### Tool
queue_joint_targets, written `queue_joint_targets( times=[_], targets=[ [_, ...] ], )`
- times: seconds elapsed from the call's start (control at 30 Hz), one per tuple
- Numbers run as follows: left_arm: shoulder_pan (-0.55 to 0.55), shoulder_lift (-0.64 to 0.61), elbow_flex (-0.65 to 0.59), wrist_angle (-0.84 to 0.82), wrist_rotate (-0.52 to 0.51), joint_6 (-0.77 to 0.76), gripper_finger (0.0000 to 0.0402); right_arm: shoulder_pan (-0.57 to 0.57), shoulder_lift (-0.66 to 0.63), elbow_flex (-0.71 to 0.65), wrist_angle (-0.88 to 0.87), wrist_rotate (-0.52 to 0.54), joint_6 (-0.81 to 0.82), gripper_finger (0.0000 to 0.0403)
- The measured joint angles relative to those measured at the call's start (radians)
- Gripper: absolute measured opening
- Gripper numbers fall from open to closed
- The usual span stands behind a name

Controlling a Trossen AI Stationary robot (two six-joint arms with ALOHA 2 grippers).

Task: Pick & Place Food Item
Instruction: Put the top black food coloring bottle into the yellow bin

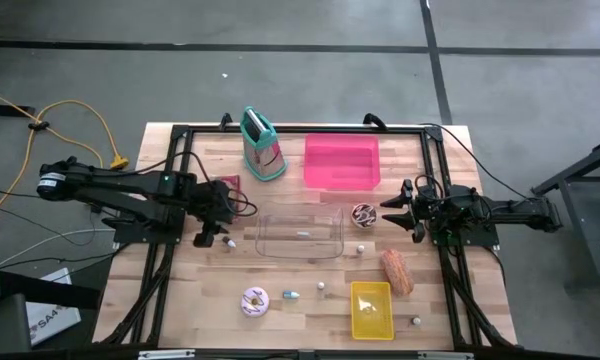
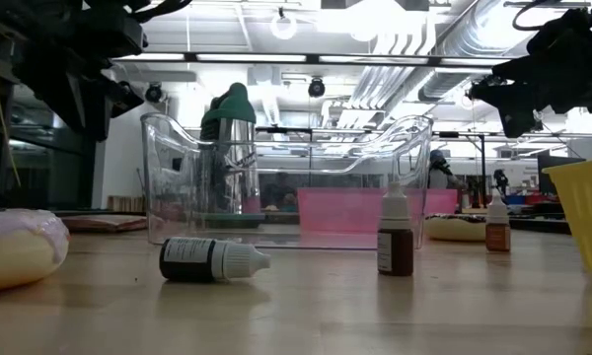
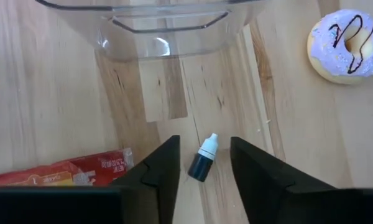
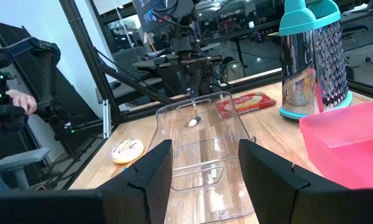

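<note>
The left arm's tool (image 3: 202,171), fingers apart, hangs over a small dark dropper bottle with a white cap (image 3: 204,162) lying flat on the wooden surface (image 3: 50,112), its long axis running between the fingers. The right tool (image 4: 202,171), also parted, waits well apart.

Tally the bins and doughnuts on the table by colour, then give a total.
pink bin: 1
clear bin: 1
yellow bin: 1
purple-iced doughnut: 1
brown doughnut: 1
Total: 5
</note>
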Motion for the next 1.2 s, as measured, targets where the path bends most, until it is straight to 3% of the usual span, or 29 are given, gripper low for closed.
queue_joint_targets(
  times=[0.4,0.83,1.2],
  targets=[
    [-0.031,0.027,0.0,-0.011,-0.016,0.002,0.0167,0.0,0.0,0.0,0.0,0.0,0.0,0.0174],
    [-0.206,0.197,0.0,-0.008,-0.147,-0.025,0.0167,0.0,0.0,0.0,0.0,0.0,0.0,0.0174],
    [-0.257,0.28,0.0,0.009,-0.228,-0.027,0.0167,0.0,0.0,0.0,0.0,0.0,0.0,0.0174]
  ],
)
